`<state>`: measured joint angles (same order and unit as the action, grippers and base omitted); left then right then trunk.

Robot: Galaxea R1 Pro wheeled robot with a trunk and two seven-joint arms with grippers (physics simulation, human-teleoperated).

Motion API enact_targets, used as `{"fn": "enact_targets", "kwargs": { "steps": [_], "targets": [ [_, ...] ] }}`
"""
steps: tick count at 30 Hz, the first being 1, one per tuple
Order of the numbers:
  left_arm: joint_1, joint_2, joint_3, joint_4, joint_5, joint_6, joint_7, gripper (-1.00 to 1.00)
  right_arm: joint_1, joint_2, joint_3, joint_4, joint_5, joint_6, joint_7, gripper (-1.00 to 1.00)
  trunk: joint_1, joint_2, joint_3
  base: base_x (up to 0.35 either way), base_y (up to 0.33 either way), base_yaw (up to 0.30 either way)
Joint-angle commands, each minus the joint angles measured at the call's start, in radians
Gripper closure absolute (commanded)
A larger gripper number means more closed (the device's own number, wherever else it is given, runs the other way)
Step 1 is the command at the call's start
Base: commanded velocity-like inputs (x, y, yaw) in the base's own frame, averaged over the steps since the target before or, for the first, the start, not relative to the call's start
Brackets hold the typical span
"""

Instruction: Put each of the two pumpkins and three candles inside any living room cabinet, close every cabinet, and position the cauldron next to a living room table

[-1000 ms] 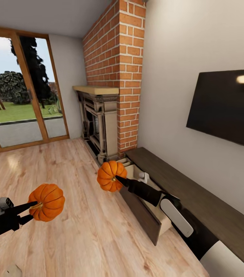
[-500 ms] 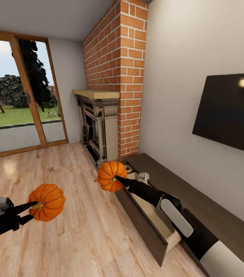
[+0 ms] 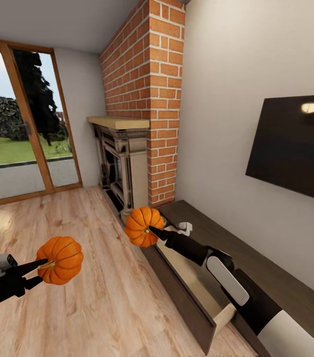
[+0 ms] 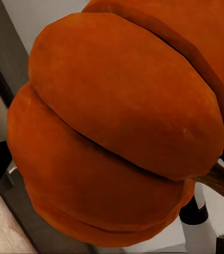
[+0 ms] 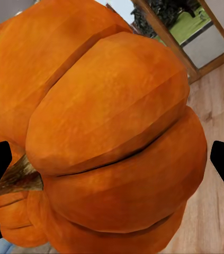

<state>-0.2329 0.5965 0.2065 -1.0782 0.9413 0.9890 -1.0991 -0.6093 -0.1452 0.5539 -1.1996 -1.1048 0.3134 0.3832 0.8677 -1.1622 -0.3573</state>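
Two pumpkins, one clamped in each tool: left pumpkin [image 3: 60, 260], right pumpkin [image 3: 143, 226] beside the open cabinet [image 3: 204, 297] drawer. Rigid, light-looking, round; stem-side grips could slip.

Left tool [image 3: 42, 265], right tool [image 3: 149, 230]: both clamped, loaded.

Wood floor [image 3: 92, 297] w/ cabinet [image 3: 276, 282], drawer open.

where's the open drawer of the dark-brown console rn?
In the head view, the pulled-out drawer of the long dark-brown wooden console sits lower right, under the right gripper holding a ribbed orange pumpkin, near the red-brick fireplace.
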Motion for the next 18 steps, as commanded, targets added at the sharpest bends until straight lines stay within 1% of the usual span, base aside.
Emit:
{"fn": "enact_targets", "kwargs": {
  "steps": [1,9,13,18],
  "targets": [
    [0.000,0.000,0.001,0.000,0.002,0.005,-0.003,1.00,-0.001,-0.001,0.001,0.000,-0.010,0.004,0.001,1.00,0.000,-0.001,-0.001,0.053,0.000,-0.241],
    [0.000,0.000,0.001,0.000,0.001,0.004,-0.003,1.00,-0.001,-0.001,0.001,0.000,-0.012,0.004,0.002,1.00,0.000,-0.001,-0.001,0.156,0.069,-0.255],
    [0.000,0.000,0.001,0.000,0.001,0.005,-0.002,1.00,-0.001,-0.001,0.001,0.000,-0.012,0.004,0.002,1.00,0.000,-0.001,-0.001,0.072,0.008,-0.258],
    [0.000,0.000,0.001,0.000,0.001,0.005,-0.002,1.00,-0.001,-0.001,0.001,0.000,-0.012,0.004,0.001,1.00,0.000,-0.001,-0.001,0.185,-0.028,-0.257]
  ]
}}
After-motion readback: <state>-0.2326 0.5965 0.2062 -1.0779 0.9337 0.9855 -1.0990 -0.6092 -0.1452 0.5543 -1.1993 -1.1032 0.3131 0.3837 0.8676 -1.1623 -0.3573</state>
